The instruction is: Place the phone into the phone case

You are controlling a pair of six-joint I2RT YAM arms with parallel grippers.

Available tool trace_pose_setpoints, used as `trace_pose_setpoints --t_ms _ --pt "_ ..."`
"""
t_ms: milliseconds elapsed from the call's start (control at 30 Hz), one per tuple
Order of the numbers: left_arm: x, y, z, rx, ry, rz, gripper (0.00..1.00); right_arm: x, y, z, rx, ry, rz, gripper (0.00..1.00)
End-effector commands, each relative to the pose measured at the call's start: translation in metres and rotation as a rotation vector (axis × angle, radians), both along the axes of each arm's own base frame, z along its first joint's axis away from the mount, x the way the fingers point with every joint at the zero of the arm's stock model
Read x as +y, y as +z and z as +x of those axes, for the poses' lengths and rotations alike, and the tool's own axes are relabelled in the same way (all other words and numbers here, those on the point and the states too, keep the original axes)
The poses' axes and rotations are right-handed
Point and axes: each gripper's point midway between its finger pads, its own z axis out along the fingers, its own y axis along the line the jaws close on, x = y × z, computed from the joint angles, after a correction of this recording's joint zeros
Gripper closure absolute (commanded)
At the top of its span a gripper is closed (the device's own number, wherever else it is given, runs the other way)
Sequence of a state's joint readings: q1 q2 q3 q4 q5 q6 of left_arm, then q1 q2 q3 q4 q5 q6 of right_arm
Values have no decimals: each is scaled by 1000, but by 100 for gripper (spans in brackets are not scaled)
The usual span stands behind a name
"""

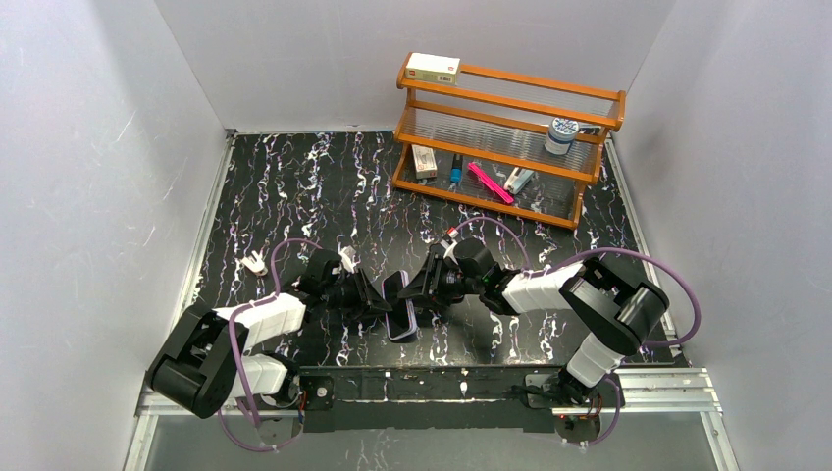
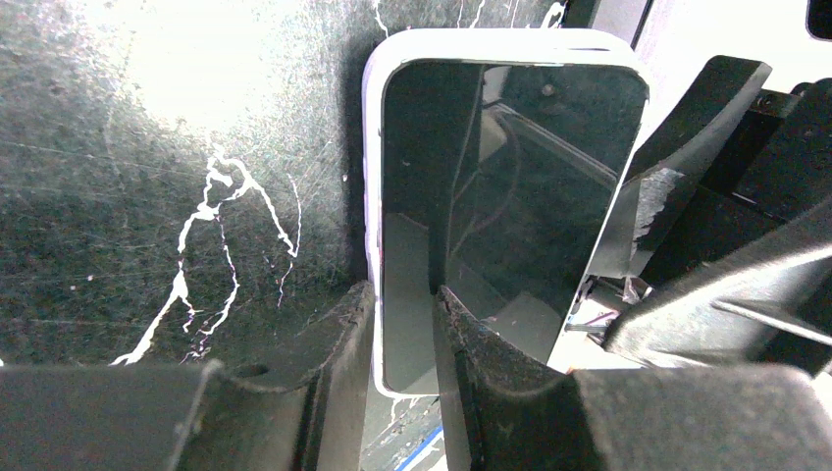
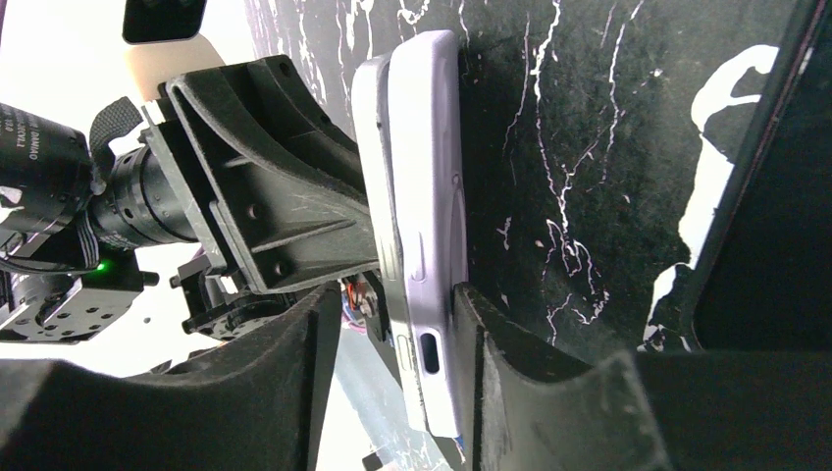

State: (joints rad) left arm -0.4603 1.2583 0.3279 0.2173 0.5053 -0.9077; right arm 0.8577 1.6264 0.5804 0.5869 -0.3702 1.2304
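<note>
The phone case [image 1: 400,319] is held tilted over the tabletop [image 1: 294,186], well in front of the wooden rack [image 1: 505,137] and to its left, between the two arms. The black-glass phone [image 2: 510,186] sits inside it, with the pale rim showing along the top and left edges. The left gripper [image 2: 402,304] pinches the case and phone at the lower edge. The right gripper [image 3: 397,304] straddles the case with its jaws apart: one finger [image 3: 491,353] touches the lavender back, the other stands clear
</note>
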Motion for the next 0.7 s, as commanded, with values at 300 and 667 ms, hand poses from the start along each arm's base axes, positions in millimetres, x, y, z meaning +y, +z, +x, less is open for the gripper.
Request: trace_pose_setpoints --t_ms 300,667 --pt "0 -6 -15 41 -22 3 73 24 33 -1 -66 90 105 89" --pt "0 -8 -14 49 -23 10 73 28 36 0 -72 108 91 66"
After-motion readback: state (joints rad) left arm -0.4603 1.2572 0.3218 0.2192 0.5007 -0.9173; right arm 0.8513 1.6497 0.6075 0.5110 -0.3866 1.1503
